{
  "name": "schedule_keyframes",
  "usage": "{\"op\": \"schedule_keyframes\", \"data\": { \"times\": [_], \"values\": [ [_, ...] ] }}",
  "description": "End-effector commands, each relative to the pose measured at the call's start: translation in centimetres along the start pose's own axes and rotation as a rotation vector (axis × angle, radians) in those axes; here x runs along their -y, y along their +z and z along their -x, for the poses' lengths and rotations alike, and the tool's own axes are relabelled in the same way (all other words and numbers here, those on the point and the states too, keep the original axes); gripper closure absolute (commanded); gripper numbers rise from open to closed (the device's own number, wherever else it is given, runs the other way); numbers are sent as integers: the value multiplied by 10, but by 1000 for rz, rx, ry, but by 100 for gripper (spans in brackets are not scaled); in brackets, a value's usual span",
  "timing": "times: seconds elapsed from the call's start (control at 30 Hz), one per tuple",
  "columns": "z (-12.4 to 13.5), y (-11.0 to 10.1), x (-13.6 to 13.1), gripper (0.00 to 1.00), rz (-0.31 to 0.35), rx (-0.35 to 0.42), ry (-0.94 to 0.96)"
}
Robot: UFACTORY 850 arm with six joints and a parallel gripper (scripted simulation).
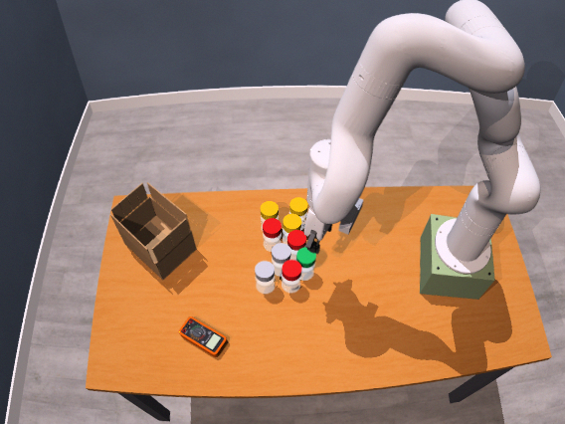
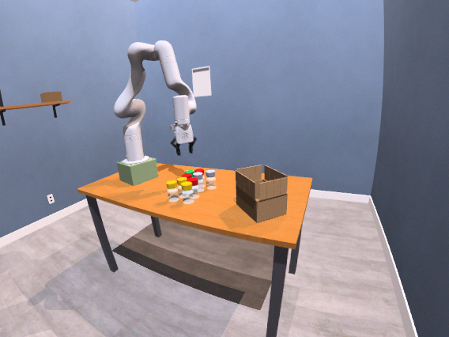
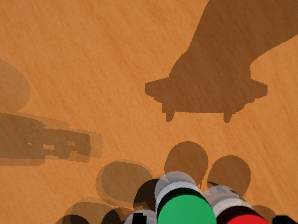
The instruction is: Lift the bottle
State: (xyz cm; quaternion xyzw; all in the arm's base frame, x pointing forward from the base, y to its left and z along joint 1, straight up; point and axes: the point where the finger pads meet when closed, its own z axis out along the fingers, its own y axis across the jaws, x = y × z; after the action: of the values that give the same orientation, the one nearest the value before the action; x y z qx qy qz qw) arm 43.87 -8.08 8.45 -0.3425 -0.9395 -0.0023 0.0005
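My end effector (image 2: 183, 149) hangs in the air above the table (image 1: 378, 304), its fingers spread apart with nothing between them. In the exterior view it points straight down, well above the caps.

The bottle with the green cap (image 1: 306, 262) stands upright on the table, its long axis vertical and its cap facing up. It sits at the edge of the bottle cluster, on the side nearest my green base block (image 1: 448, 284). In the top view, taking the cluster's middle as the dial's centre, it lies at about 4 o'clock. A red-capped bottle (image 1: 291, 275) stands just beside it at its 8 o'clock, another red-capped bottle (image 1: 296, 241) at its 11 o'clock, and a grey-capped bottle (image 1: 281, 255) at its 9 o'clock. I cannot tell whether any of these touch it.

In my wrist view the green cap (image 3: 190, 210) shows at 6 o'clock, cut off by the lower edge, with a red cap (image 3: 241, 219) at its right. My own shadow falls on the table at about 1 o'clock.

Further into the cluster stand a second grey-capped bottle (image 1: 264, 276), a third red-capped one (image 1: 272, 231) and three yellow-capped bottles (image 1: 291, 224); all are upright.

An open cardboard box (image 1: 154, 234) stands well apart from the bottles at their 9 o'clock in the top view, and an orange multimeter (image 1: 203, 335) lies flat at about 7 o'clock.
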Motion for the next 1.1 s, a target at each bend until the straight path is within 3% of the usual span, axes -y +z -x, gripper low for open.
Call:
{"op": "schedule_keyframes", "data": {
  "times": [0.0, 0.03, 1.07],
  "values": [
    [4, 55, -3, 21, 1, 4, -3],
    [3, 67, -3, 21, 1, 4, -4],
    [3, 72, -3, 21, 2, 3, -4]
  ]
}}
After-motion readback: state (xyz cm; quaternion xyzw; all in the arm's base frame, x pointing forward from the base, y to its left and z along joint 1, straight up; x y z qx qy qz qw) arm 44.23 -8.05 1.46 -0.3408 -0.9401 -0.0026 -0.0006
